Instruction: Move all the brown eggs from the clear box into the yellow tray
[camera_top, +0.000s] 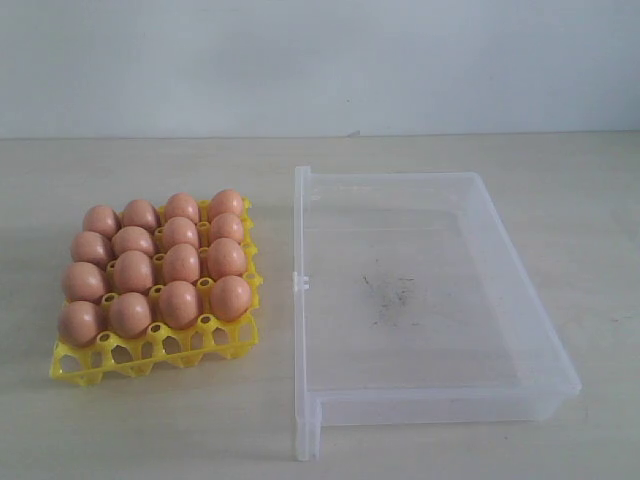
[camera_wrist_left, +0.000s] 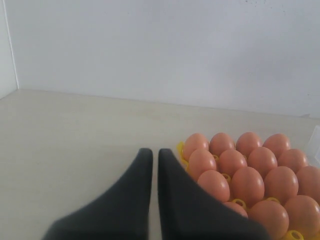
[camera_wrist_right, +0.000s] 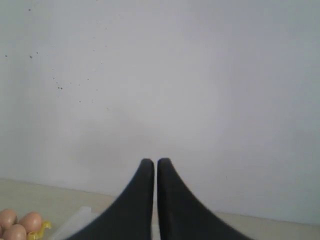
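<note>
Several brown eggs (camera_top: 181, 263) fill the cups of the yellow tray (camera_top: 150, 352) on the left of the table in the exterior view. To its right lies the clear box (camera_top: 520, 250), with no egg on its speckled floor. Neither arm shows in the exterior view. In the left wrist view my left gripper (camera_wrist_left: 155, 153) is shut with nothing in it, raised beside the brown eggs (camera_wrist_left: 263, 161) and a bit of the yellow tray (camera_wrist_left: 181, 148). My right gripper (camera_wrist_right: 155, 162) is shut and holds nothing, facing the wall; a few brown eggs (camera_wrist_right: 31, 221) show at that view's edge.
A pale wall (camera_top: 320, 60) closes off the back of the beige table (camera_top: 150, 170). The box's flat lid (camera_top: 303, 330) stands up along its left side, next to the tray. A blurred piece of the clear box (camera_wrist_right: 75, 222) shows in the right wrist view.
</note>
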